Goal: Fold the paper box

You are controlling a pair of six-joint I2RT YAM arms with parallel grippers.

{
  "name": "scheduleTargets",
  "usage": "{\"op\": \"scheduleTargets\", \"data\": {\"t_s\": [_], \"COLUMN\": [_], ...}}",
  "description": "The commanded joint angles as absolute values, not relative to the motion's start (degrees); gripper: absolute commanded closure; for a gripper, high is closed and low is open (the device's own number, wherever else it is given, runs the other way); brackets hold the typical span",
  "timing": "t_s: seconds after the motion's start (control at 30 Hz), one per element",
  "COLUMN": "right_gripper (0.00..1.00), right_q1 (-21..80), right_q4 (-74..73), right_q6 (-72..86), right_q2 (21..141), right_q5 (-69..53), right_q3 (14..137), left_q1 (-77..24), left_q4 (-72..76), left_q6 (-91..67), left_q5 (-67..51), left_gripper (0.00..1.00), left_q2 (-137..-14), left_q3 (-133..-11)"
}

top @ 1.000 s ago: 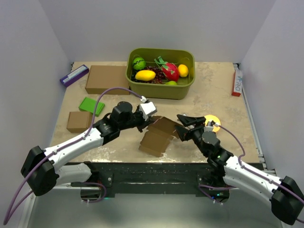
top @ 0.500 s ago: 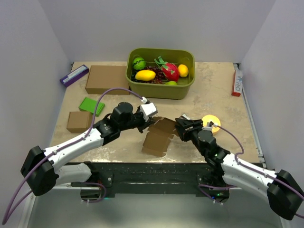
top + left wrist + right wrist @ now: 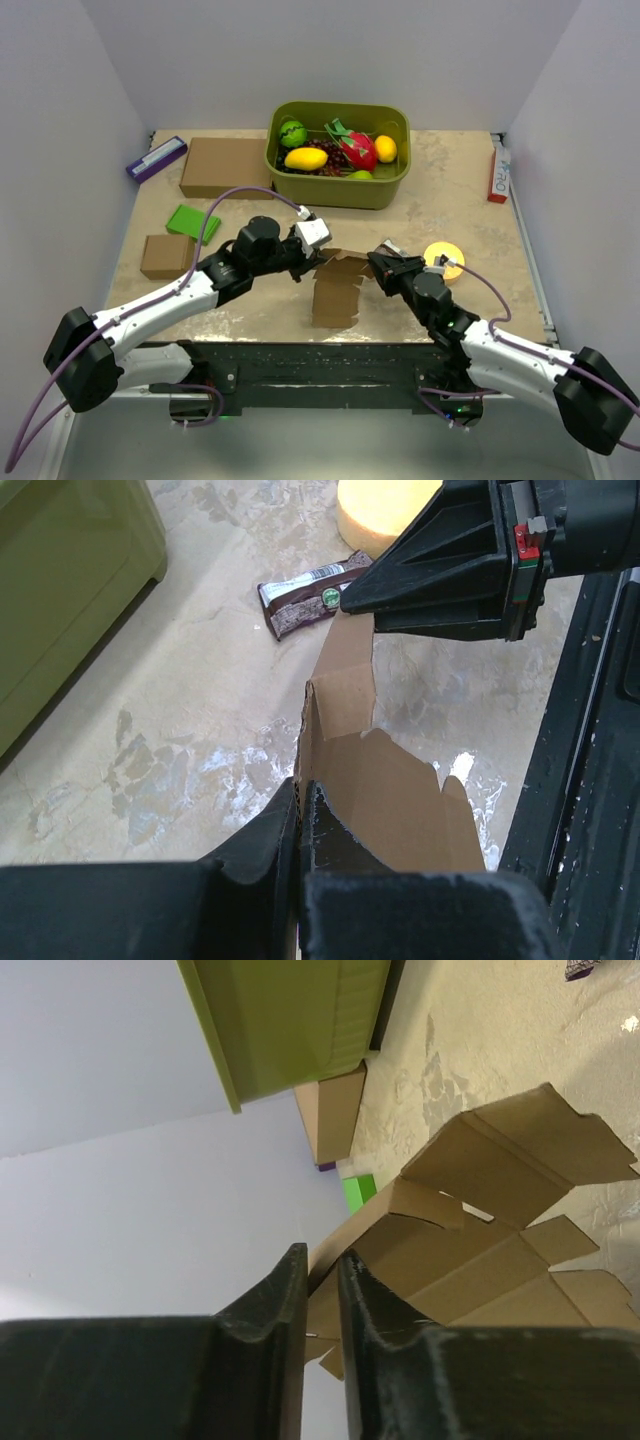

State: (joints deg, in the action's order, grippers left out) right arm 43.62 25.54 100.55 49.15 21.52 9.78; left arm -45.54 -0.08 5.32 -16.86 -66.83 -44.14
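Note:
The paper box (image 3: 337, 290) is a brown cardboard cutout with jagged tabs, held partly raised off the table between both arms. My left gripper (image 3: 316, 266) is shut on its left edge; in the left wrist view the fingers (image 3: 262, 842) pinch the thin cardboard (image 3: 385, 810) with no gap. My right gripper (image 3: 379, 266) is at the box's upper right flap. In the right wrist view its jaws stand close together with a folded flap (image 3: 470, 1250) running in between the fingers (image 3: 275, 1305). The right gripper's black body (image 3: 450, 565) shows at the flap's far end.
A green bin (image 3: 392, 190) of toy fruit stands at the back. A large brown carton (image 3: 225, 166), a purple item (image 3: 156, 158), a green block (image 3: 192, 222) and a small brown carton (image 3: 166, 256) lie left. A yellow roll (image 3: 444, 258) and a snack wrapper (image 3: 310, 590) lie right.
My right gripper has moved down onto the box's right flap and closed from wide open. The box has swung from slanted to squarer and more upright. The left gripper kept its hold.

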Motion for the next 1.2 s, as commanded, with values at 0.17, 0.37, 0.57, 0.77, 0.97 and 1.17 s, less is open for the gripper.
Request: {"op": "scheduleTargets", "data": {"t_s": [0.17,0.37,0.57,0.77,0.97,1.17], "right_gripper": [1.00,1.00,1.00,1.00,1.00,1.00], "right_q1": [43.86,43.86,43.77,43.86,43.86,43.94], "right_q4": [29.18,29.36,29.44,29.79,29.71,28.48], "right_q6": [98.88,99.23,99.93,99.93,100.28,99.93], "right_q2": [52.12,53.70,56.77,59.59,60.73,61.00], "right_q5": [26.36,28.38,28.92,28.83,28.92,29.09], "right_q3": [8.70,8.61,8.70,9.58,10.02,10.81], "left_q1": [-45.88,-45.88,-45.97,-47.19,-49.66,-53.96], "left_q4": [3.96,-0.78,2.02,4.13,8.96,17.04], "left_q6": [3.61,-4.12,-16.51,-23.99,-33.73,-39.63], "left_q5": [-16.44,-7.92,2.45,2.81,5.63,4.39], "left_gripper": [1.00,0.66,0.22,0.23,0.34,0.47], "left_q2": [-68.72,-72.42,-67.52,-59.87,-55.54,-60.81], "left_q3": [-44.30,-48.33,-43.61,-34.29,-21.64,-17.14]}}
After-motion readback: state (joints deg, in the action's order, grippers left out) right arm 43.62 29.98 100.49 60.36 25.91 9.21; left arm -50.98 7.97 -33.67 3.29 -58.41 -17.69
